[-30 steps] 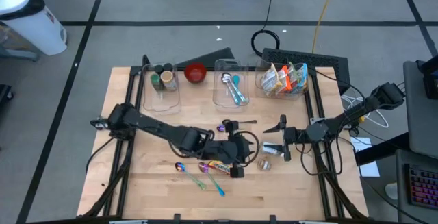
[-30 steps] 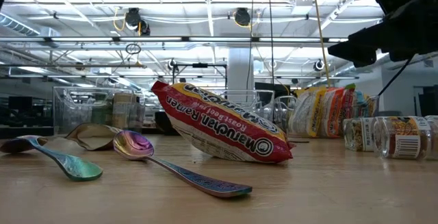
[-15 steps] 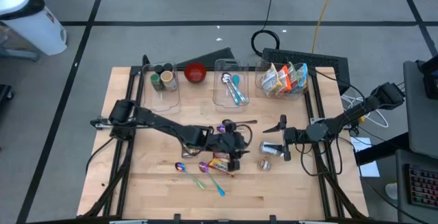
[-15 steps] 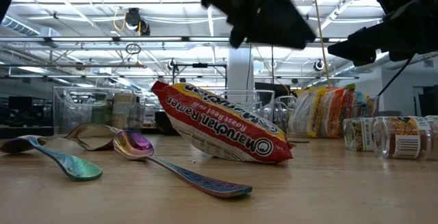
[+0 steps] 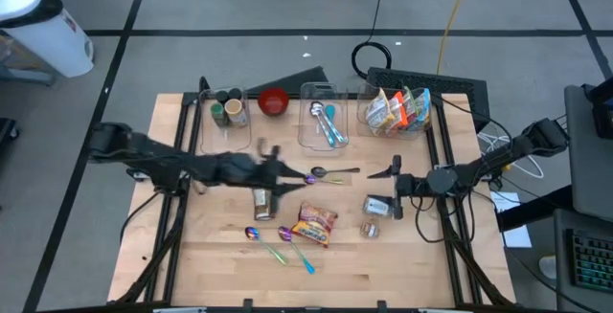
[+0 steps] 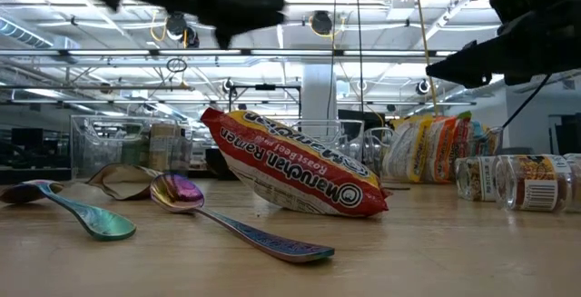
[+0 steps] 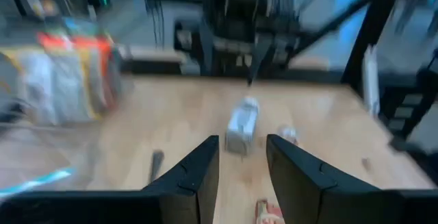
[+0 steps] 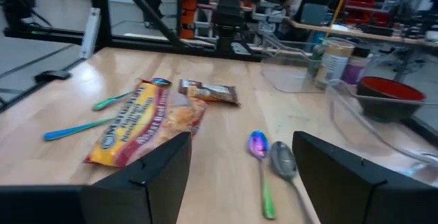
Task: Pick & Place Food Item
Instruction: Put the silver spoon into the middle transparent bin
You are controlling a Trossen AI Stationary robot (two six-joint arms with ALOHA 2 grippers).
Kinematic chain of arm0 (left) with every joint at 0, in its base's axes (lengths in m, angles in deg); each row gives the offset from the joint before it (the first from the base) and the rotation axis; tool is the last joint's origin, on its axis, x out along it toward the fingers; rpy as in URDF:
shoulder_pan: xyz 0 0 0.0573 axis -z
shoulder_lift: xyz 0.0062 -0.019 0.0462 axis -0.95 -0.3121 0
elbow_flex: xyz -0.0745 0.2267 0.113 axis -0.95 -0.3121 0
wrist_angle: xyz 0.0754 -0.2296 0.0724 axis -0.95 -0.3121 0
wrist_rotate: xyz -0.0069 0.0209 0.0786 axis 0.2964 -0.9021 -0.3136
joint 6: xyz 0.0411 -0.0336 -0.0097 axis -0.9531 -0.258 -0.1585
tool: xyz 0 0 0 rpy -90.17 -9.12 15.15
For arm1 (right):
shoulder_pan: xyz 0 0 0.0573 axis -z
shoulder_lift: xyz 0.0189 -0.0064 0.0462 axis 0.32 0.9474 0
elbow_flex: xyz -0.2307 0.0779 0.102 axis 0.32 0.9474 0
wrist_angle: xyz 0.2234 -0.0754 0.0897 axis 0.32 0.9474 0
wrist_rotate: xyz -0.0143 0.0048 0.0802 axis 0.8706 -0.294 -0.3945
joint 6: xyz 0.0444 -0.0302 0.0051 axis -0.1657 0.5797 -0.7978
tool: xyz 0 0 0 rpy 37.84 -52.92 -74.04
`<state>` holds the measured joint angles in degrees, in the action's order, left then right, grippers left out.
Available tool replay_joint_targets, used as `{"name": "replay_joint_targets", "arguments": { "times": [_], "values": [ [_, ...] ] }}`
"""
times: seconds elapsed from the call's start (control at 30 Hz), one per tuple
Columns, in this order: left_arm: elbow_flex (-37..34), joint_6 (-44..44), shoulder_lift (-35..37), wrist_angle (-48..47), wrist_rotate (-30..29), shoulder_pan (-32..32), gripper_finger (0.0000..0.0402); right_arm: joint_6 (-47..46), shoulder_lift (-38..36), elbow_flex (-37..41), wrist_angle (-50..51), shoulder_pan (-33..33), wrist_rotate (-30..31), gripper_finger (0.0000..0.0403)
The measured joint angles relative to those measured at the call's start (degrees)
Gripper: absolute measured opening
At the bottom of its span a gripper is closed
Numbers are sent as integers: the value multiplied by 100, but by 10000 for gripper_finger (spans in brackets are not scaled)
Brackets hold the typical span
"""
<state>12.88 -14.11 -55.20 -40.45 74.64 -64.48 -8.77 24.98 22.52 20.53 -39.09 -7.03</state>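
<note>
While the ramen packet is lying free on the counter, nothing is gripping it; it is sitting tilted near the front middle, with its printed face showing toward the low camera. Two iridescent spoons are resting just beside it on the left arm's side, one of them reaching in front of the packet in the low view.

Left gripper is hovering above the counter, behind the packet and clear of it, its fingers standing apart with nothing between them. A small wrapped snack is lying close under that gripper.

Right gripper is waiting over the counter's right side, fingers partly open and holding nothing. Two small jars are lying near it.

Clear bins are standing along the back edge, and a red bowl is sitting between two of them.
</note>
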Motion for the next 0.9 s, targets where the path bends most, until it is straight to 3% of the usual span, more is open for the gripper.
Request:
{"name": "replay_joint_targets", "arguments": {
  "times": [0.17,0.33,0.43,0.7,0.9],
  "values": [
    [-1725,247,818,2274,-28,87,129,128,-2,1,-6,370,-8,247],
    [-2647,848,923,3678,-31,161,129,164,0,1,-91,769,-25,247],
    [-2741,965,923,3684,-254,185,129,164,0,1,-165,981,-36,247],
    [-2375,749,892,3597,-1723,-2,129,246,0,1,-293,1346,-33,247],
    [-2065,282,892,3558,-1820,-195,129,418,-2,1,-738,1543,-25,247]
  ]
}}
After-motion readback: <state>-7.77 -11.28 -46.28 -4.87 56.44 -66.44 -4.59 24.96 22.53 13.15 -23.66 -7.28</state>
